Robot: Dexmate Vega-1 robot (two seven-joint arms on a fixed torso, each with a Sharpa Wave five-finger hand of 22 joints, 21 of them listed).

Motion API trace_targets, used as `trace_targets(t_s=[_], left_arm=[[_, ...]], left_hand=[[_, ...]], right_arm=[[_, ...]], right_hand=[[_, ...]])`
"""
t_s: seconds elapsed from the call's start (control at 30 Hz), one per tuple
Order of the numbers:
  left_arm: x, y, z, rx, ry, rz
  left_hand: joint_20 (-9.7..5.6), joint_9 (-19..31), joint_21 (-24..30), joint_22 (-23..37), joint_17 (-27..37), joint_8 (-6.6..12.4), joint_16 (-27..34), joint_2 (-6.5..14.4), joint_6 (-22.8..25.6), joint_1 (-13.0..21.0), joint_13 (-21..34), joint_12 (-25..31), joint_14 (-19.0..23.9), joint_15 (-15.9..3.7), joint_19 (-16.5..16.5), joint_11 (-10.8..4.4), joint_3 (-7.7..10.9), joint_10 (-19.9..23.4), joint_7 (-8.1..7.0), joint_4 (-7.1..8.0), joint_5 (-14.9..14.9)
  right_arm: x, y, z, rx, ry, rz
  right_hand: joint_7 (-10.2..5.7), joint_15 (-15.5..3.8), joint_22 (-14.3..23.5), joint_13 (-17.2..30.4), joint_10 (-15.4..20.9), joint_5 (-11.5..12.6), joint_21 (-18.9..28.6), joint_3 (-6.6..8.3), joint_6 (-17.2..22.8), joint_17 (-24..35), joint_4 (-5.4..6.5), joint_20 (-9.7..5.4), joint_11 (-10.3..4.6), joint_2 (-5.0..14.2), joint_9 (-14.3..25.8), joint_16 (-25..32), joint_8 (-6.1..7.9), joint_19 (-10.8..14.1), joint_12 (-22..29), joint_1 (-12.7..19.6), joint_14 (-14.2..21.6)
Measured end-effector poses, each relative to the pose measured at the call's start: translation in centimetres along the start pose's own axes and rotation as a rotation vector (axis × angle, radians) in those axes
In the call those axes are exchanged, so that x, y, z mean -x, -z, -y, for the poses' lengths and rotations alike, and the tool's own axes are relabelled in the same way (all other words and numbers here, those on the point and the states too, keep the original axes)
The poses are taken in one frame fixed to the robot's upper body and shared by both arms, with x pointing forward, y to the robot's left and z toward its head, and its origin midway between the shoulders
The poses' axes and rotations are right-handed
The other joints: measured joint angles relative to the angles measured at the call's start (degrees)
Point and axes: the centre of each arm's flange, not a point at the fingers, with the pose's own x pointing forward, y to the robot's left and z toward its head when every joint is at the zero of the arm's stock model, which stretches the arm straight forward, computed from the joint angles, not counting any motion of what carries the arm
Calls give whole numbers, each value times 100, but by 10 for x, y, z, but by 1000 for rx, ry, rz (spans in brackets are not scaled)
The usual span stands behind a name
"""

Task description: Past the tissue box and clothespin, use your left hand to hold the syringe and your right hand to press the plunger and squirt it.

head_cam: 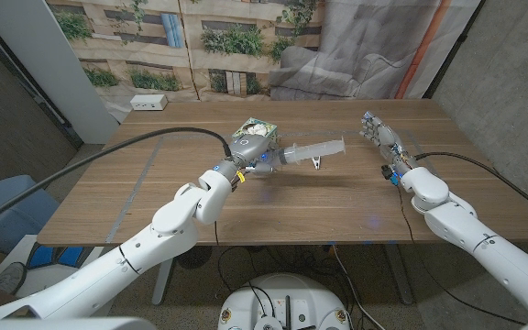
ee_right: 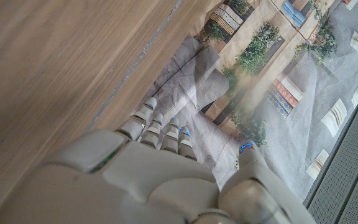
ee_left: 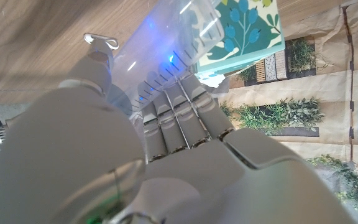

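My left hand point(head_cam: 246, 153) grips a large clear syringe point(head_cam: 312, 151) and holds it above the table, its length pointing toward the right. In the left wrist view the clear barrel point(ee_left: 166, 46) with its scale marks lies across my curled fingers point(ee_left: 182, 118). The tissue box point(head_cam: 254, 130), white with a blue leaf print, stands just behind my left hand. A small clothespin point(head_cam: 316, 164) lies on the table under the syringe. My right hand point(head_cam: 383, 142) stands at the right of the table, fingers straight and apart, holding nothing, well clear of the syringe's end.
A white power strip point(head_cam: 148, 103) lies at the table's far left corner. A printed backdrop point(head_cam: 209, 41) and grey cloth point(head_cam: 356, 55) hang behind the table. Bare wood point(head_cam: 337, 206) spreads between my two arms.
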Motion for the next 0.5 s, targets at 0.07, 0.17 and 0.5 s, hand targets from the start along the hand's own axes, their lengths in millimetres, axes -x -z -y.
trace_targets(t_s=[0.07,0.17,0.5], left_arm=[[1,-2,1,14,-6,-2],[2,-3,1,30,-14,-7],[6,-11,8,120,-53,-46]], left_hand=[[0,0,0,6,0,0,-6,0,0,0,0,-11,0,0,0,0,6,0,0,-6,-8],[0,0,-7,9,0,-1,-10,0,0,0,0,-11,0,0,0,0,7,0,0,-7,12],[0,27,-28,10,-20,-17,-21,0,0,0,-3,-16,0,0,0,0,29,1,0,-29,14]], right_arm=[[3,-2,1,22,6,1],[7,-5,2,45,11,3],[30,-17,10,170,64,4]], right_hand=[[0,0,0,0,0,0,0,0,0,0,0,0,0,0,0,0,0,0,0,0,0],[-31,0,0,0,15,0,0,0,30,0,0,0,-16,0,0,0,0,0,0,0,0],[-31,-22,0,0,72,0,0,17,30,1,-16,-1,-9,0,0,0,0,1,0,0,-22]])
